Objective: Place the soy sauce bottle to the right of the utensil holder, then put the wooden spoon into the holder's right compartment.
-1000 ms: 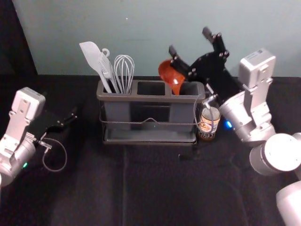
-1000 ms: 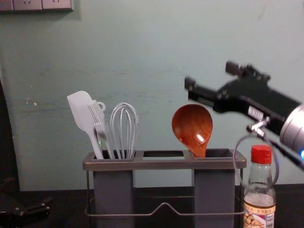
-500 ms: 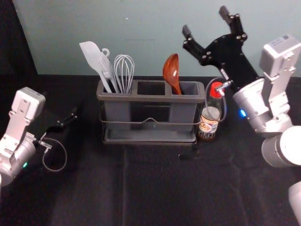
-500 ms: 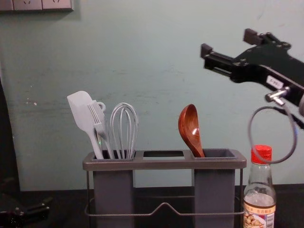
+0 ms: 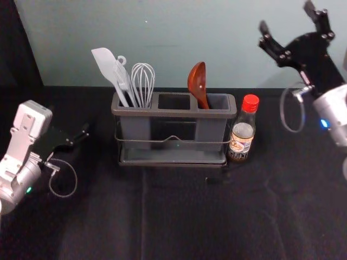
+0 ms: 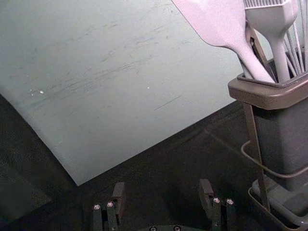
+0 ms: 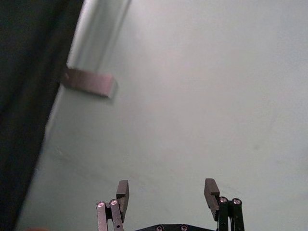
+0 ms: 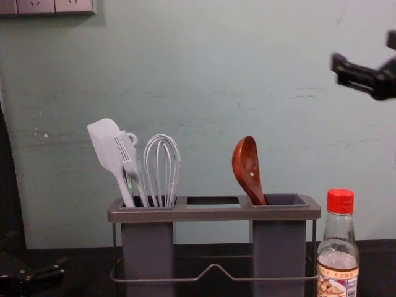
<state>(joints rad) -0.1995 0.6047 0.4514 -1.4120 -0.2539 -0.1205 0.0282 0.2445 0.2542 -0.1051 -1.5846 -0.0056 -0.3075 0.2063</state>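
In the head view my right gripper (image 5: 288,17) is raised at the upper right, open and empty, away from the holder; the right wrist view shows the same gripper (image 7: 166,192) against the wall. The wooden spoon (image 5: 197,80) leans bowl-up in the right compartment of the grey utensil holder (image 5: 173,112). Close beside the holder's right end stands the soy sauce bottle (image 5: 243,130), upright, with a red cap. My left gripper (image 5: 81,135) is parked at the left of the table, its fingers apart with nothing between them in the left wrist view (image 6: 163,192).
A white spatula (image 5: 108,67), a brush and a whisk (image 5: 143,81) stand in the holder's left compartment. Behind the table rises a plain wall (image 8: 204,74). A wall switch panel (image 8: 54,6) is at the upper left of the chest view.
My right gripper has moved up and to the right, off from the holder. The spoon has turned and tipped slightly, its bowl now seen more from the side. The left arm is still.
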